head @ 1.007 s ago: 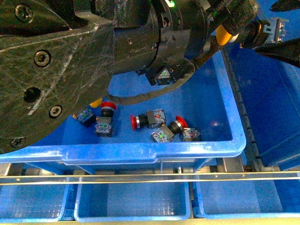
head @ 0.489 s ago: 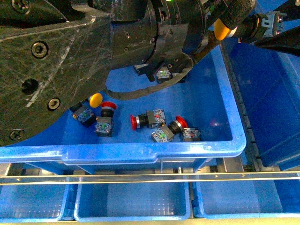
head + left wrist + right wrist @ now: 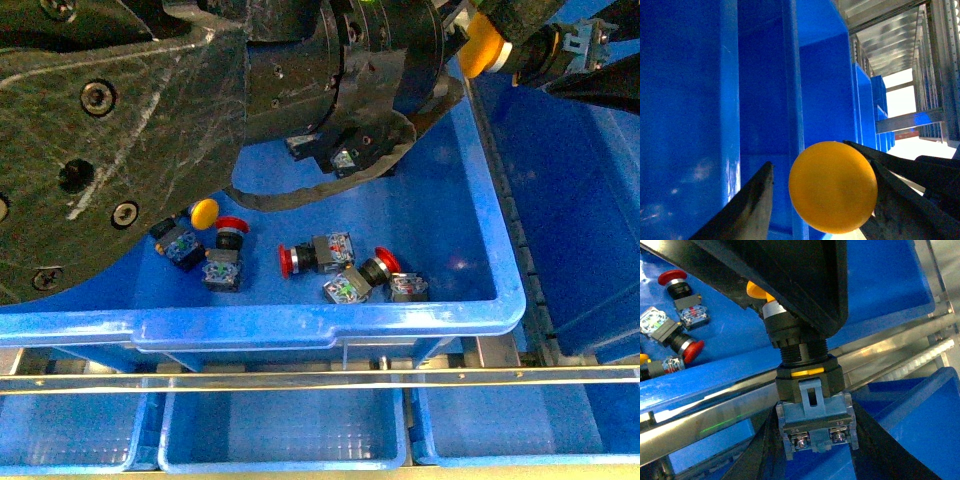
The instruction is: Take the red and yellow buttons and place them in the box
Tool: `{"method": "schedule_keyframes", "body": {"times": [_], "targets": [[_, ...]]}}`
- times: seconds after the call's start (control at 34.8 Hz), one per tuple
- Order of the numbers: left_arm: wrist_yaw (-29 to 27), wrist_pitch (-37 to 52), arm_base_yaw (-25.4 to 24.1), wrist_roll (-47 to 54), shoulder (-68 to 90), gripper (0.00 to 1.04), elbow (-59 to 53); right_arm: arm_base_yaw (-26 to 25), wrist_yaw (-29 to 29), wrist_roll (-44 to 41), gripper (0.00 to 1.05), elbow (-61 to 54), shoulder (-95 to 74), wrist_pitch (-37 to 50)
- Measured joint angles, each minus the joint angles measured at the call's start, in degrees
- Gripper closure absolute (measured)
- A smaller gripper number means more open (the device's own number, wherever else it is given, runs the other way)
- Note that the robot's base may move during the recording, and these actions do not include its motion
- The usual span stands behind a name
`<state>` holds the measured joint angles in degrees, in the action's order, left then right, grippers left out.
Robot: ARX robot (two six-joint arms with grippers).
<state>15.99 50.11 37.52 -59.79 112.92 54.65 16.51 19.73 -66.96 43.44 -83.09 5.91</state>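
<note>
Above the blue totes, a yellow button (image 3: 487, 45) is seen clamped between both claws, the left claw (image 3: 820, 192) at its cap and the right claw (image 3: 812, 440) at its grey block, its long axis spanning the box (image 3: 600, 250) rim.

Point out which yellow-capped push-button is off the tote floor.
The yellow-capped push-button at the top, gripped between both hands above the tote rim; the other yellow-capped one lies on the floor.

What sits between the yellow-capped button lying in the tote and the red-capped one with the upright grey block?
Only one other red-capped button on the blue tote's floor, between the yellow-capped button and the red-capped button, in the front view.
</note>
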Motion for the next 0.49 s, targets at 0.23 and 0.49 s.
{"method": "schedule_keyframes", "body": {"times": [0.23,0.49], "targets": [[-0.9,-0.2,-0.2,0.4,0.5,0.07,0.0,-0.3,-0.2,0.1,0.78,0.0,0.0,0.0],[-1.1,0.7,-3.1,1.7,0.6,0.08,-0.1,-0.9,-0.2,0.1,0.78,-0.1,0.3,-0.4]]}}
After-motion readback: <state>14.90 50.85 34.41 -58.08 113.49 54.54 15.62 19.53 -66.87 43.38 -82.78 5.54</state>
